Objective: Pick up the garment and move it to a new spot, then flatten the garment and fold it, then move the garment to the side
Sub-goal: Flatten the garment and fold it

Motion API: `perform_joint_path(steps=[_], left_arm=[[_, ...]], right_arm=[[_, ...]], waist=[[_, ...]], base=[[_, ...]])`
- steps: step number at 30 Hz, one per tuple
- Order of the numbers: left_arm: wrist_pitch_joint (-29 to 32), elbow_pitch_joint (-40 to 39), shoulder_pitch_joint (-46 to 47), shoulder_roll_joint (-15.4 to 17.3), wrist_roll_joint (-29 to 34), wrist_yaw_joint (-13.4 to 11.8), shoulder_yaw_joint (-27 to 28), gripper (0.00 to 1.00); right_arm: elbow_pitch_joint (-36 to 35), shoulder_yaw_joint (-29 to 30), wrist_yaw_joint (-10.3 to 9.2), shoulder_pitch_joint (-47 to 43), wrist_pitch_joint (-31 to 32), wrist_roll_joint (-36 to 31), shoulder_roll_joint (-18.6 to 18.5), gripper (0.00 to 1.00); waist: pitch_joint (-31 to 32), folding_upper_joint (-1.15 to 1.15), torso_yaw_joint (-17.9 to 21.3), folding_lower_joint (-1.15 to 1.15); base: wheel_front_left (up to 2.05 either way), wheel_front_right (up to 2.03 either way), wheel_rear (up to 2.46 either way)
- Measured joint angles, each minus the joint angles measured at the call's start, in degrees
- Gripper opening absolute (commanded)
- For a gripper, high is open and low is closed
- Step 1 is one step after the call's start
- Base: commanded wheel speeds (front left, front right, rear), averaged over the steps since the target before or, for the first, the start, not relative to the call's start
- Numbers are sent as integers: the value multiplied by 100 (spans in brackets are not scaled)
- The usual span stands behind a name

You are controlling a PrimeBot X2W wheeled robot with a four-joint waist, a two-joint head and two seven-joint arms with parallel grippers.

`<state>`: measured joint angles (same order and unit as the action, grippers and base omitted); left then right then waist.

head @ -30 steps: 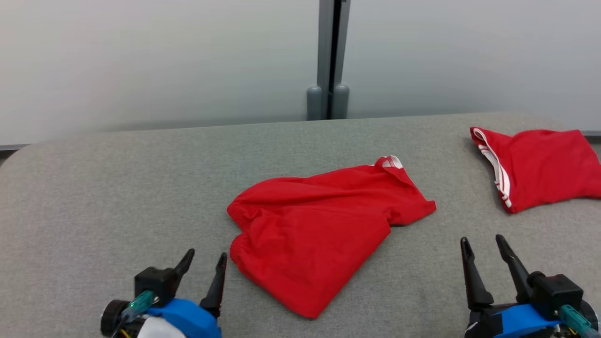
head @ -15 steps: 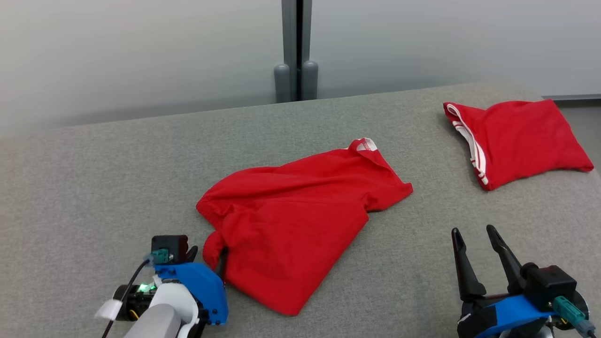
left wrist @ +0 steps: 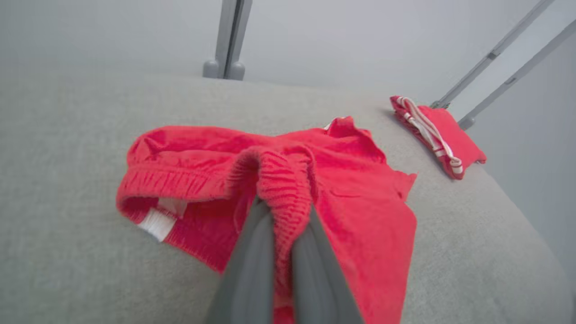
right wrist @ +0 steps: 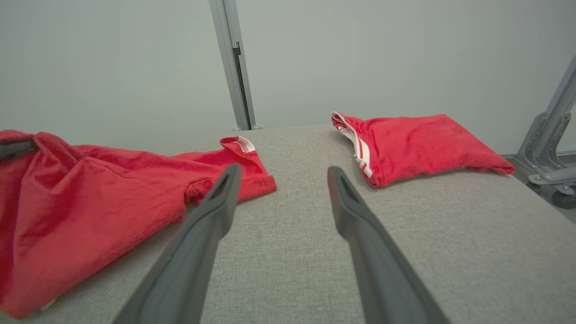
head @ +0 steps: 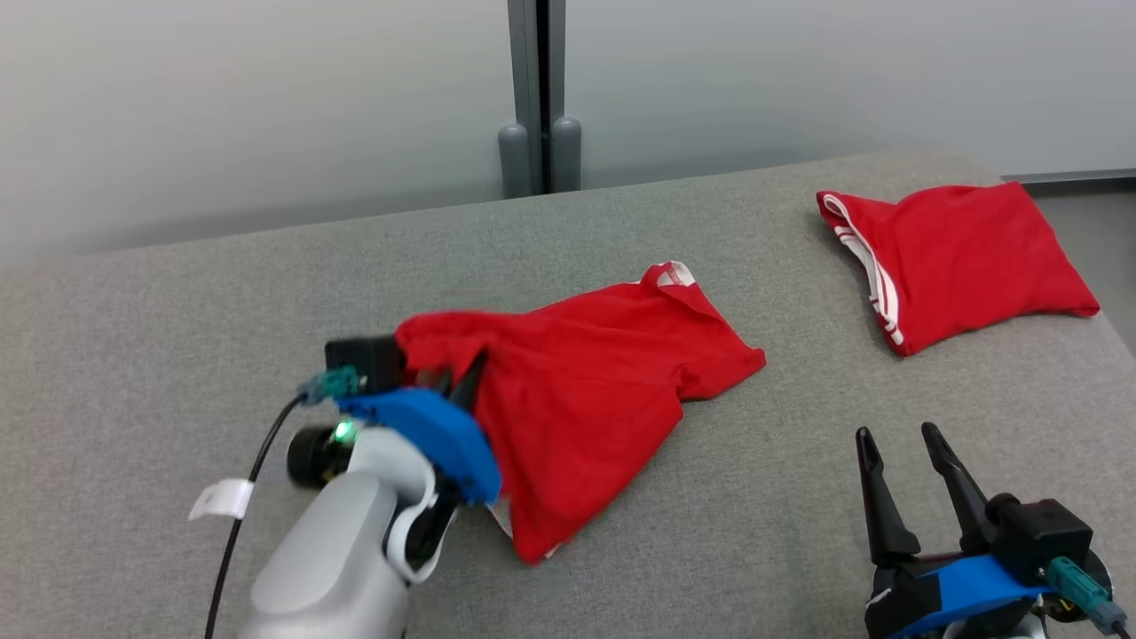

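Red shorts (head: 595, 390) lie crumpled at the middle of the grey padded table (head: 177, 337). My left gripper (head: 444, 377) is shut on their elastic waistband and holds that edge raised off the table. In the left wrist view the gathered waistband (left wrist: 281, 180) is pinched between the two fingers, with a white label (left wrist: 157, 222) hanging at the left. My right gripper (head: 905, 466) stands open at the lower right, apart from the shorts (right wrist: 90, 198), with nothing between its fingers (right wrist: 211, 202).
A second red garment with white stripes (head: 950, 257) lies folded at the table's far right corner, close to the edge. A grey post (head: 532, 98) stands behind the table against a pale wall. Metal frame legs (right wrist: 549, 135) are beyond the right edge.
My left gripper reached the waistband, shut on it and lifted it up and away from the near edge. The head camera turned, shifting the scene leftwards. The right gripper stayed open in place.
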<state>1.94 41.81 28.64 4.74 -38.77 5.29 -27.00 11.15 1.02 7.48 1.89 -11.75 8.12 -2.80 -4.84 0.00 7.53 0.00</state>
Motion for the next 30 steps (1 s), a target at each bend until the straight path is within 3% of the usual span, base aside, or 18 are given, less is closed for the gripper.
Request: perform_joint_path(steps=[6, 9, 13, 18, 21, 24, 30], left_arm=[[-523, -895, 550, -171, -441, 130, -215, 0], [-901, -1443, 981, -171, -994, 124, -631, 0], [-1363, -2033, 1460, -181, -1917, -135, -1314, 0], [-1658, -2496, 1690, -187, -3094, -434, -1769, 0], [-1679, -2143, 1683, -198, -3126, -710, -1866, 0], [-1693, -1448, 1475, -171, -2586, -1027, -1691, 0], [-1693, -255, 744, 269, -1739, -1411, -1460, 0]], right_arm=[[49, -18, 0, -20, 3, 35, 0, 100], [69, -65, 0, -24, 2, 62, 2, 100], [89, -88, 0, -19, -3, 71, 1, 100], [110, -70, 0, -10, -42, 110, 1, 100], [120, -65, 0, -2, -57, 135, 1, 100], [126, -53, 1, 26, -90, 157, 1, 100], [165, -53, 1, 37, -131, 179, 2, 100]], waist=[[144, 0, -49, 0], [171, 0, -71, 0], [176, 0, -94, 0], [131, 0, -172, 0], [86, 0, -244, 0], [41, 0, -339, 0], [-12, 0, -550, 0]], base=[[0, 0, 0], [0, 0, 0], [0, 0, 0], [0, 0, 0], [0, 0, 0], [0, 0, 0], [0, 0, 0]])
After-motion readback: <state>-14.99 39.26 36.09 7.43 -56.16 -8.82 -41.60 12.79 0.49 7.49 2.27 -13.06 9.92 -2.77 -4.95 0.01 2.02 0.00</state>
